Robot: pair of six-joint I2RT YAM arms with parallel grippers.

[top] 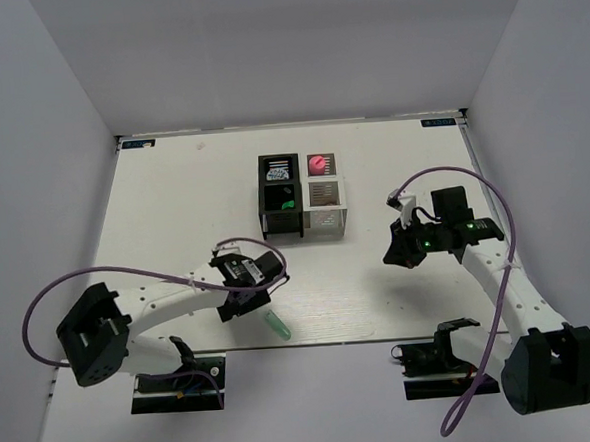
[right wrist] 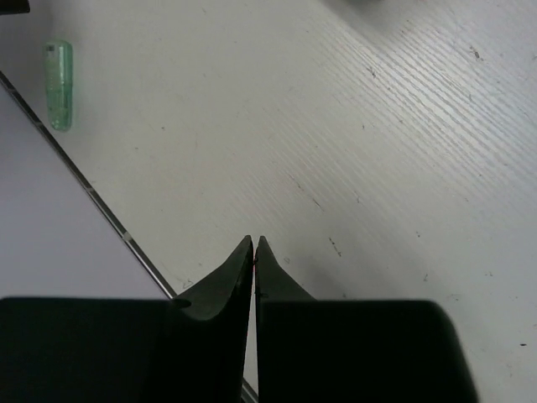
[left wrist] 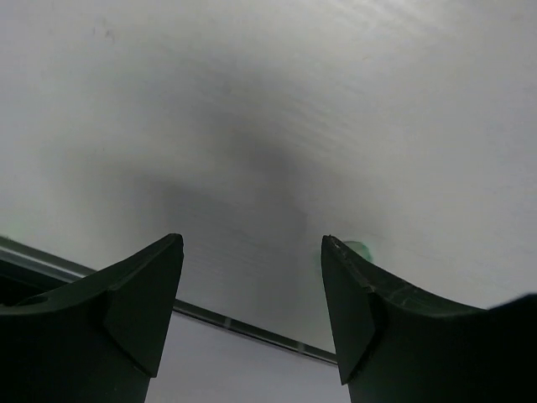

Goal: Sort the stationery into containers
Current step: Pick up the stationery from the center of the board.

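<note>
Left gripper [left wrist: 252,241] spread wide, empty, lower centre; green tube [top: 278,325] just beside it. Right gripper [right wrist: 254,244] pinched closed, empty.

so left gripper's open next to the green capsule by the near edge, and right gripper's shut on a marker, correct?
Not quite. The right gripper is shut, but on nothing: the right wrist view shows its jaws closed together with only bare table behind them. The rest stands: the left gripper is open, beside the green capsule near the table's near edge.
</note>
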